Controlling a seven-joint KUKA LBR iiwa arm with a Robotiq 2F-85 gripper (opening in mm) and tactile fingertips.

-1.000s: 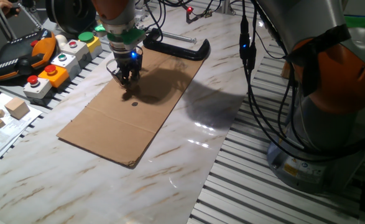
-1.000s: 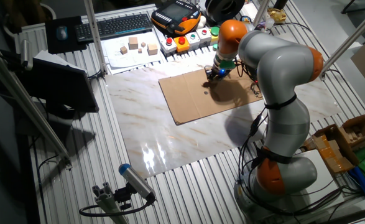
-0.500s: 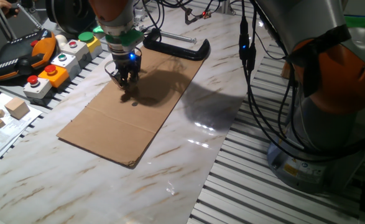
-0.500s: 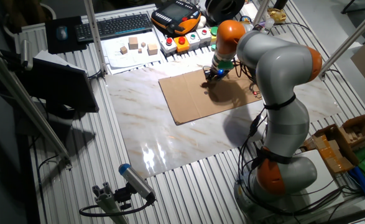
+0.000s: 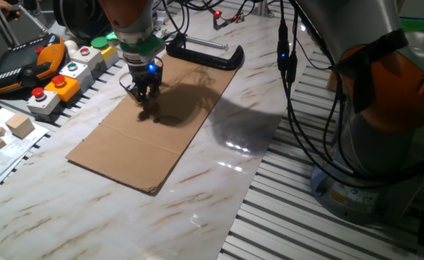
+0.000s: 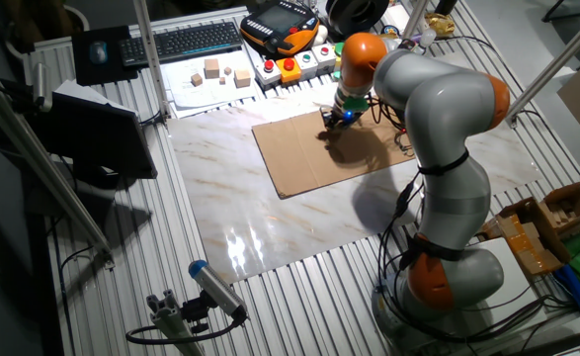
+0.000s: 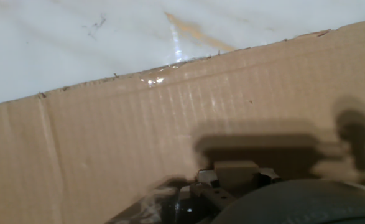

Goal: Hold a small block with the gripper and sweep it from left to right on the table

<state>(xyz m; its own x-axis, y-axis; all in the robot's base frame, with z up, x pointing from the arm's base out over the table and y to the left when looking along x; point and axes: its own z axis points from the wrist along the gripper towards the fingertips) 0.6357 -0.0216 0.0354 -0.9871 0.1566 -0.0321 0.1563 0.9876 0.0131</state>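
Observation:
My gripper [image 5: 142, 94] hangs from the orange arm with its blue light on, fingertips down on the brown cardboard sheet [image 5: 139, 141] near its far edge. It also shows in the other fixed view [image 6: 331, 128]. In the hand view the small tan block [image 7: 235, 169] sits between the dark fingers at the bottom edge, and the jaws look closed on it, resting on the cardboard [image 7: 107, 143]. The block is too small to make out in either fixed view. The white marble table [image 5: 219, 180] lies under and around the cardboard, and its surface fills the top of the hand view [image 7: 76, 37].
A black clamp [image 5: 206, 55] lies just behind the cardboard. Button boxes [image 5: 67, 76] and a teach pendant [image 5: 20, 65] stand at the left. Larger wooden cubes [image 5: 18, 125] rest on paper at the far left. The robot's base [image 5: 385, 144] and cables stand at the right.
My gripper has slid a short way to the left over the cardboard, still low and shut on the block. Nothing else has moved.

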